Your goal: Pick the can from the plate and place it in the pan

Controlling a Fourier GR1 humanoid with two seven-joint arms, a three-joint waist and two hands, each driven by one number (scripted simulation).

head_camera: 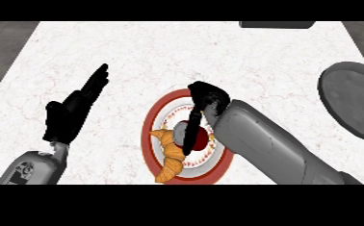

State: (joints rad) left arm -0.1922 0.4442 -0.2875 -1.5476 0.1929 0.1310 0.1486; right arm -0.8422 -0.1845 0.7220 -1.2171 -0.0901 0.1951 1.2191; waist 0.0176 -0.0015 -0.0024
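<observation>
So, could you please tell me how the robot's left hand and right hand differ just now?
The left hand has straight fingers and holds nothing; the right hand curls its fingers round the can. The left hand is over the counter, left of the plate; the right hand is over the plate itself. Both are black, on grey forearms.

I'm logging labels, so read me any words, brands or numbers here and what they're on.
None can be read.
The can, half hidden by the right hand, shows no legible label.
The plate bears only a red pattern, no letters.
The pan and croissant are plain.
</observation>
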